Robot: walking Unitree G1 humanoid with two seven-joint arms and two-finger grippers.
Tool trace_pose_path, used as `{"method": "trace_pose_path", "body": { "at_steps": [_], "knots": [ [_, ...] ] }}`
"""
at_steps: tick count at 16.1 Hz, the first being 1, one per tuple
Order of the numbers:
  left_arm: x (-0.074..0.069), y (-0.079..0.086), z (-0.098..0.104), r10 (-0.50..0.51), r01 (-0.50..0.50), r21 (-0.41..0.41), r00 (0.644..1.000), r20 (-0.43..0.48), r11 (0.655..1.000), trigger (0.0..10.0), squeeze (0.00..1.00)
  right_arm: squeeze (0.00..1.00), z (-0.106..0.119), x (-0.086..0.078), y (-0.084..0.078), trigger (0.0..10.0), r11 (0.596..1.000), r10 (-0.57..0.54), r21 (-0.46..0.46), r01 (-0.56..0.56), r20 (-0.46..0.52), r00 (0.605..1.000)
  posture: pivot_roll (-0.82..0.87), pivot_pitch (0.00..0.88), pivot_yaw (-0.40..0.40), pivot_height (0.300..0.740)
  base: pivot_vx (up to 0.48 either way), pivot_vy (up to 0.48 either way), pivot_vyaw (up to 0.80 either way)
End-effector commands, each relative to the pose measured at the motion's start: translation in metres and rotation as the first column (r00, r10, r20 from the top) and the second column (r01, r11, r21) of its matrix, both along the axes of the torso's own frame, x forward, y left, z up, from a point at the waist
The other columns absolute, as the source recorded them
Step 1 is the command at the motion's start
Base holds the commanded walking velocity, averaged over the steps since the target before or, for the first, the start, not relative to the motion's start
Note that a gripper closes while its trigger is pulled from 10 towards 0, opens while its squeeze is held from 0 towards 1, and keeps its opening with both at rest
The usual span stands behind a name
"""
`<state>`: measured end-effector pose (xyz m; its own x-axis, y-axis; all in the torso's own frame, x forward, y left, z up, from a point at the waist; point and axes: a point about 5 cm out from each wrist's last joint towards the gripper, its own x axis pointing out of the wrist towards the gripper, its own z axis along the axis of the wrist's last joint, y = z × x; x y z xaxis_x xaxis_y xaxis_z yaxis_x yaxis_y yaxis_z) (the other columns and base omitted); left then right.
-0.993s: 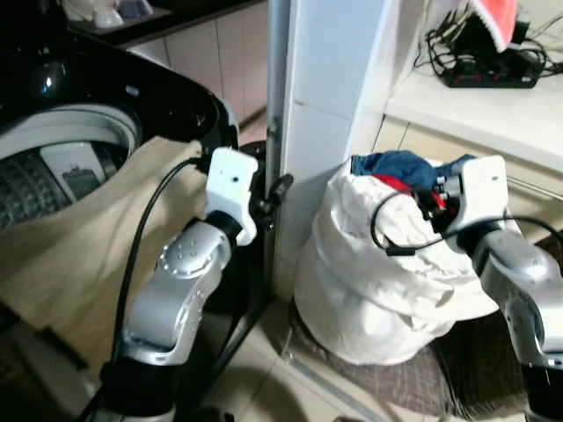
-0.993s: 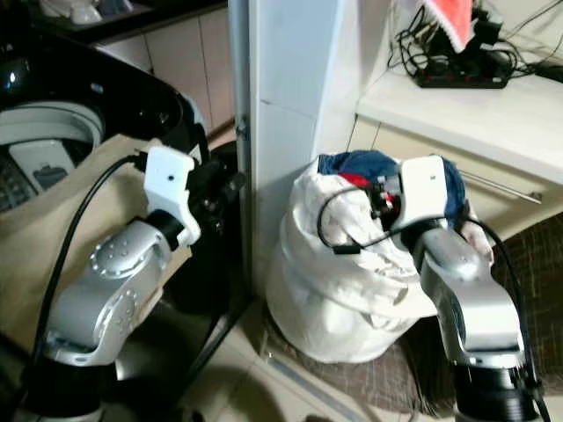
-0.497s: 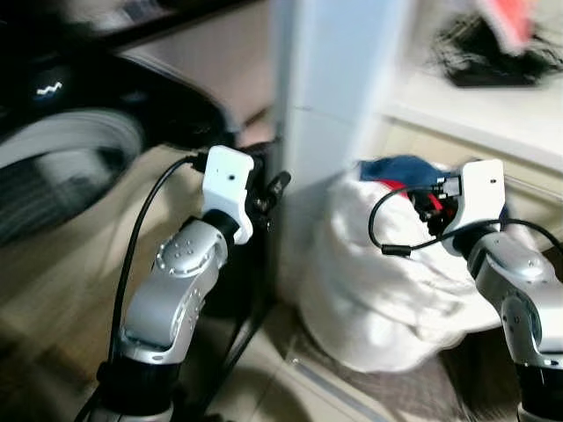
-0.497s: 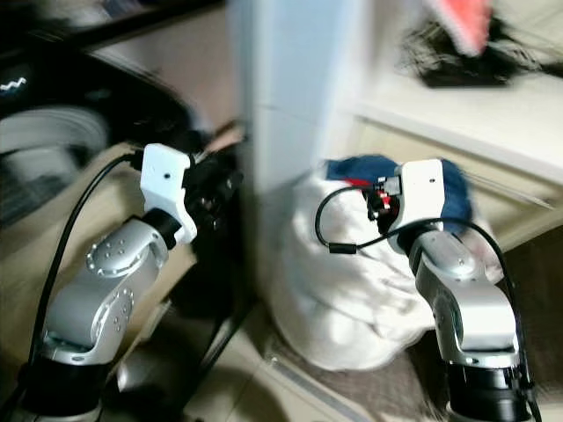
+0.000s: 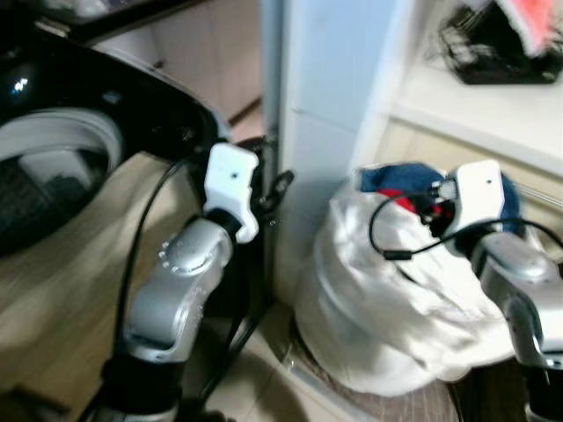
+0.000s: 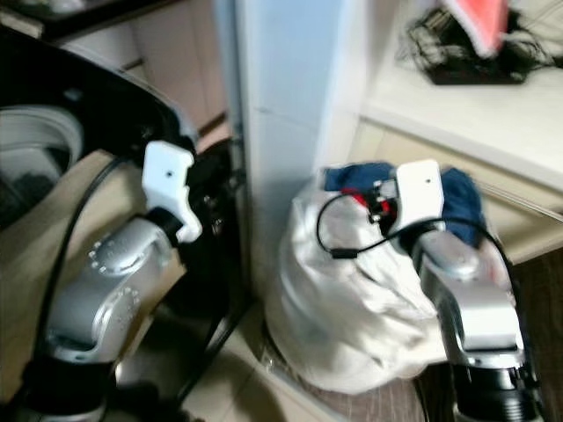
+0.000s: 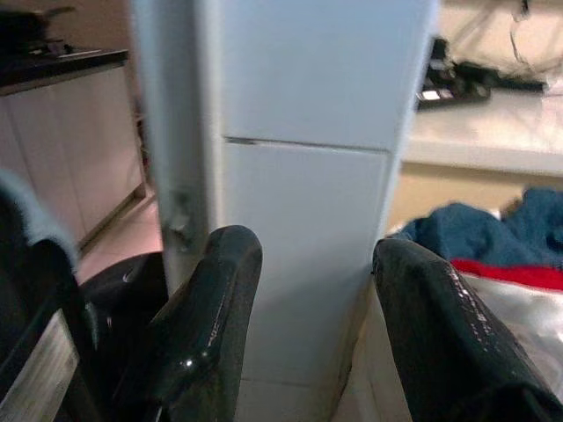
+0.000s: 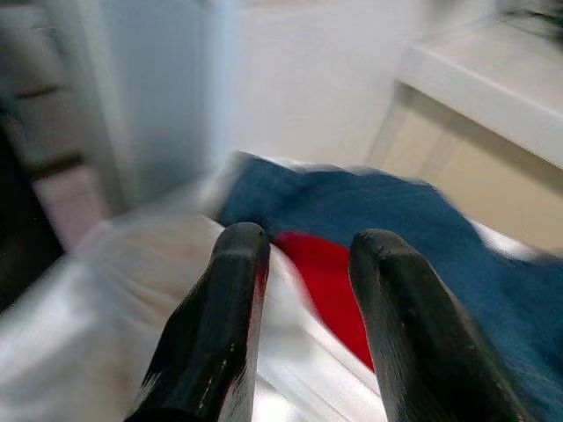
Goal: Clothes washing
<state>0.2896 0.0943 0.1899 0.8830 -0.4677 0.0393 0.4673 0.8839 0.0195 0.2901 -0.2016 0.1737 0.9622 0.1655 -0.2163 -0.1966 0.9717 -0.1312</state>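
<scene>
A white laundry bag (image 5: 387, 308) stands on a raised brown surface beside a white pillar (image 5: 325, 114), stuffed with a blue garment (image 5: 396, 176) and a red garment (image 8: 325, 290). The washing machine (image 5: 132, 97) is at the left, its drum (image 5: 53, 167) open, with a beige cloth (image 5: 62, 290) draped over its front. My right gripper (image 8: 308, 290) hovers open just above the bag's mouth, pointing at the red and blue clothes and holding nothing. My left gripper (image 7: 317, 334) is open and empty, raised between the machine and the pillar.
A white shelf (image 5: 475, 105) at the right carries a black power strip (image 5: 501, 66) with cables and a pink-red cloth (image 5: 537, 22). Cabinet fronts (image 5: 211, 53) run behind the machine. Tiled floor (image 5: 255, 387) shows between my arms.
The camera has shifted and the picture is slightly blurred. Both arms keep much the same pose, the right gripper still over the bag.
</scene>
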Motion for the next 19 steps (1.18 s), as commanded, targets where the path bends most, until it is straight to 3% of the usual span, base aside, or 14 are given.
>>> {"method": "trace_pose_path", "body": {
  "at_steps": [1,7,10,11,12,16,19],
  "knots": [
    [-0.001,0.001,0.000,0.006,-0.006,0.007,1.000,-0.005,1.000,10.0,0.00,0.00,0.005,-0.001,-0.002,10.0,1.000,-0.011,0.001,0.011,0.019,1.000,-0.09,0.074,-0.026,0.740,0.000,0.000,0.00],
    [-0.001,0.000,0.001,0.002,-0.002,0.011,1.000,-0.009,1.000,10.0,0.00,0.00,0.005,0.000,-0.007,10.0,0.999,-0.053,0.001,0.053,0.025,0.998,-0.09,0.075,-0.020,0.740,0.000,0.000,0.00],
    [-0.001,-0.001,-0.001,-0.016,0.016,0.006,1.000,-0.021,1.000,10.0,0.00,0.00,-0.007,-0.003,-0.012,10.0,0.997,-0.077,-0.012,0.076,-0.075,0.994,-0.09,0.072,-0.018,0.740,0.000,0.000,0.00],
    [-0.003,-0.001,-0.002,-0.063,0.064,0.014,0.997,-0.033,0.998,10.0,0.00,0.60,-0.012,-0.005,-0.011,10.0,0.999,-0.035,-0.026,0.032,-0.120,0.992,-0.09,0.071,-0.019,0.740,0.000,0.000,0.00],
    [-0.004,-0.001,-0.003,-0.092,0.093,0.029,0.995,-0.033,0.995,10.0,0.00,1.00,-0.013,-0.004,-0.013,10.0,0.999,-0.039,-0.037,0.034,-0.142,0.989,-0.09,0.069,-0.020,0.740,0.000,0.000,0.00],
    [-0.009,-0.004,-0.006,-0.187,0.190,0.067,0.981,-0.055,0.979,10.0,0.00,1.00,-0.012,0.001,-0.018,10.0,1.000,-0.007,-0.015,0.004,-0.187,0.982,-0.09,0.070,-0.019,0.740,0.000,0.000,0.00],
    [-0.006,-0.003,-0.009,-0.112,0.117,0.082,0.991,-0.067,0.990,10.0,0.00,1.00,-0.008,0.005,-0.020,10.0,1.000,-0.007,-0.027,0.003,-0.169,0.986,-0.08,0.072,-0.023,0.740,0.000,0.000,0.00]
  ]
}}
